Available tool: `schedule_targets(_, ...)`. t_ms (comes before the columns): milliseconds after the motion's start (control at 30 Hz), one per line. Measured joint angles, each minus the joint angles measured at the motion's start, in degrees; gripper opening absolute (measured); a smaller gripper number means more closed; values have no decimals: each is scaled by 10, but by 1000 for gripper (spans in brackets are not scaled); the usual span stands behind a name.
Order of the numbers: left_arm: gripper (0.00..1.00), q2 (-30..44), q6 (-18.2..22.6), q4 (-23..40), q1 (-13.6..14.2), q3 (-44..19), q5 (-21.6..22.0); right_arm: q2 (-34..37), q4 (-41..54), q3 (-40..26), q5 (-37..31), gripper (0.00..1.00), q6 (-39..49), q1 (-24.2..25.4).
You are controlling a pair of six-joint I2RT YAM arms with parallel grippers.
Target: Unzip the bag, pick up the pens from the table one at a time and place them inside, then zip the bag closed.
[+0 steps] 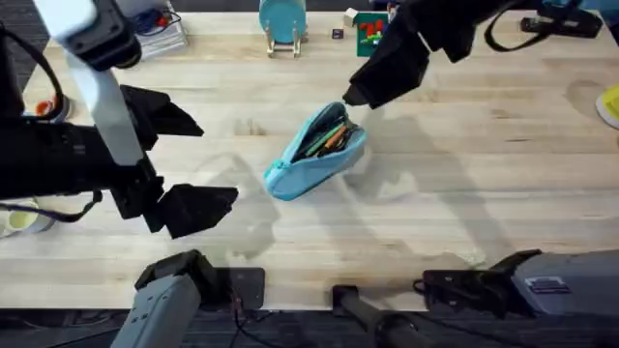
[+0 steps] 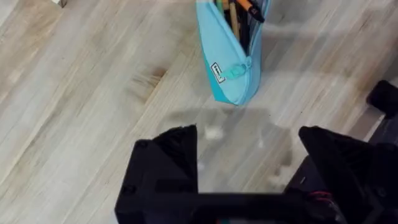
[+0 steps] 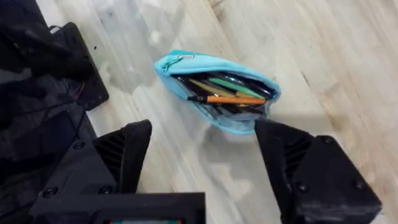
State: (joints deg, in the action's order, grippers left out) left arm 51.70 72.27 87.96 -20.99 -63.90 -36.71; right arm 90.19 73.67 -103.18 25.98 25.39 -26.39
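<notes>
The light-blue bag (image 1: 290,176) lies unzipped in the middle of the table (image 1: 464,193), with pens (image 1: 332,138) inside its opening. In the right wrist view an orange pen (image 3: 239,99) with a dark tip lies on top of darker pens inside the bag (image 3: 186,62). My left gripper (image 1: 208,164) hangs open to the left of the bag, holding nothing. In the left wrist view the bag's closed end and zipper pull (image 2: 235,71) lie just beyond the left gripper (image 2: 249,149). My right gripper (image 1: 356,95) is open and empty above the bag's far end; the right wrist view shows this gripper (image 3: 205,149) just short of the bag.
A round teal disc on a wooden stand (image 1: 282,21) stands at the table's back edge, beside a red and green box (image 1: 369,34). A clear container (image 1: 160,34) sits at the back left. A yellow object (image 1: 611,104) is at the right edge.
</notes>
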Motion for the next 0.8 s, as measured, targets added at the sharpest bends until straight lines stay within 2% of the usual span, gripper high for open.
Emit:
schedule_targets(400,988,0,0,0,0,0,0,0,-94,104,-5,996,6,-7)
schedule_targets(800,989,0,0,0,0,0,0,0,-108,111,-33,996,62,-96)
